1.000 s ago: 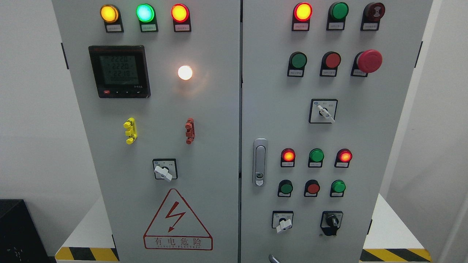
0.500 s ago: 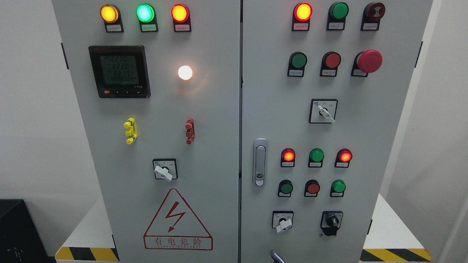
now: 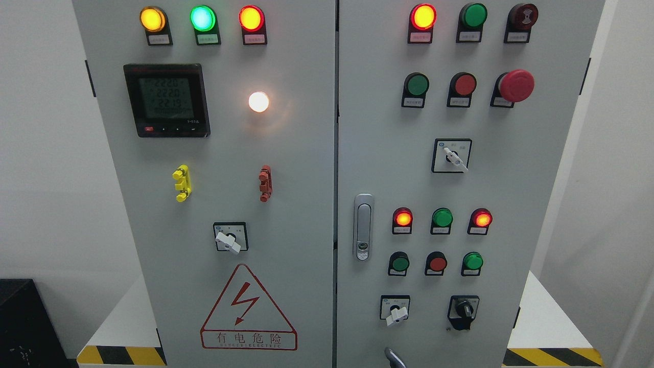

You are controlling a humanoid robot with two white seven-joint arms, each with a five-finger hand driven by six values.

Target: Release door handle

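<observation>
At six o'clock we see a grey finger poking up; whether that hand is holding anything, we cannot tell. Nothing touches the door handle.

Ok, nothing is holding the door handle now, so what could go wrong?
1. A grey tip, maybe of a hand, shows at the bottom edge just under the white selector switch; moving up, it might knock it.
2. The door handle lies flat, but whether the door is latched cannot be seen; it might swing open.
</observation>
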